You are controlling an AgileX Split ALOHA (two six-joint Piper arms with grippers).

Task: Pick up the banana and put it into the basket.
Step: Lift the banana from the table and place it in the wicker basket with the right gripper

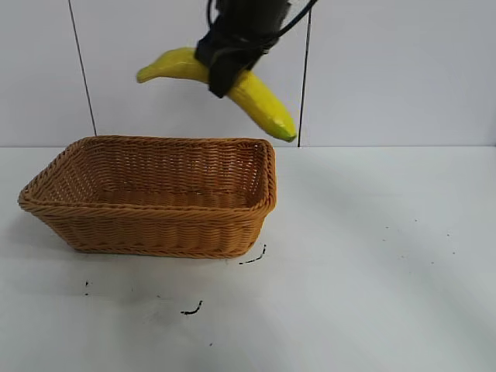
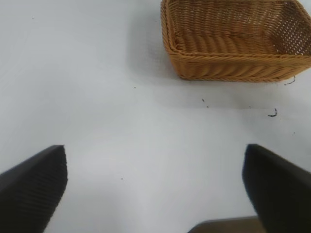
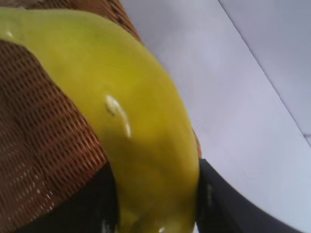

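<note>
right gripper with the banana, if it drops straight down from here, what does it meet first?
Probably the basket: the right gripper holds the banana above its right end. Depth is unclear, so the banana's low tip might catch the rim.

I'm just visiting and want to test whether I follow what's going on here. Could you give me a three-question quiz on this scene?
1. True or false: the banana already lies inside the basket.
2. Which gripper holds the banana? A) left B) right C) neither
3. Fill in: the left gripper hangs open over the bare white ____, off to one side of the basket.

Key:
1. False; it is held in the air above the basket's right end.
2. B; the right gripper is clamped around its middle.
3. Table.
</note>
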